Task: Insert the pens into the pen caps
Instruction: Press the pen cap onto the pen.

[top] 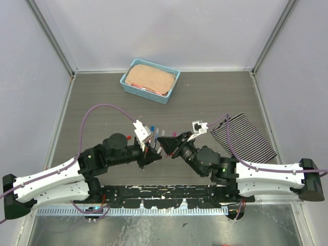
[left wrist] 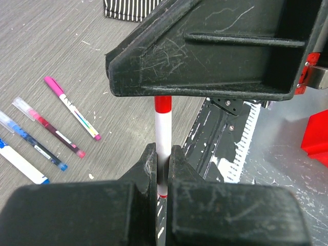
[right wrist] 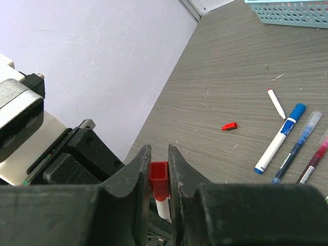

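Tiny print on pens (left wrist: 72, 108), unreadable

You have bright, even light from above in the overhead view. The arms (top: 61, 177) throw only soft, short shadows on the counter (top: 102, 97), and the strip (top: 154, 225) along its near edge gives a dull sheen. The posts (top: 51, 36) lean outward toward the corners, a wide-angle stretch. In the left wrist view your fingers (left wrist: 148, 174) fill the bottom as a dark, soft-focus mass, yet the pen (left wrist: 163, 133) they pinch reads sharp. In the right wrist view the wall (right wrist: 102, 46) is pale and nearly washed out, while the cap (right wrist: 159, 177) is crisp.
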Robot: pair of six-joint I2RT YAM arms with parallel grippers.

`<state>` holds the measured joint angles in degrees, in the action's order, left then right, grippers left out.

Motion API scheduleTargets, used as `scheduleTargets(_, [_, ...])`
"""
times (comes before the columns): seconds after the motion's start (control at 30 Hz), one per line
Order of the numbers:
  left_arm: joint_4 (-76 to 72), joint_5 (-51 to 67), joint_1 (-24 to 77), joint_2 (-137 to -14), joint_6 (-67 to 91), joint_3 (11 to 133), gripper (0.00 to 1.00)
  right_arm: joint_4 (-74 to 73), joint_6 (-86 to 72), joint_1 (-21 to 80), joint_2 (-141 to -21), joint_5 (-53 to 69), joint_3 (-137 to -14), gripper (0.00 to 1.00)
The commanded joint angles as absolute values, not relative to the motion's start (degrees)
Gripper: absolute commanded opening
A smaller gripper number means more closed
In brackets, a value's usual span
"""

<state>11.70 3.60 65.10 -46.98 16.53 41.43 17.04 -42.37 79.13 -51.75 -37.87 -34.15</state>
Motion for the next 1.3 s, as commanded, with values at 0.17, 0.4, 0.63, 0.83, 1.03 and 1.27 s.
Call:
scheduleTargets(0.17, [-14.16, -1.02, 63.92, -44.11, 16.47, 47.48, 0.00, -2.93, -42.98, 85.40, -53.54, -23.92, -38.26, 0.00])
scheduleTargets(0.4, [-4.46, -0.26, 63.95, -41.42, 18.40, 40.65, 0.00, -8.00, -34.45, 85.43, -51.18, -33.92, -48.85, 0.27])
scheduleTargets(0.63, [1.71, -4.34, 63.95, -36.57, 21.96, 33.19, 0.00, -8.58, -24.02, 85.56, -43.79, -35.17, -51.16, 0.47])
scheduleTargets(0.83, [9.55, -13.29, 63.91, -34.20, 23.60, 33.47, 0.00, -26.42, -29.86, 85.33, -45.85, -46.85, -55.49, 0.63])
scheduleTargets(1.03, [17.33, -17.81, 63.90, -38.86, 25.40, 36.86, 0.00, -32.91, -30.52, 73.35, -51.46, -37.31, -59.62, 0.66])
scheduleTargets(1.27, [25.66, -19.01, 63.90, -53.92, 26.85, 45.08, 0.00, -25.31, -27.86, 50.74, -50.79, -14.21, -53.12, 0.66])
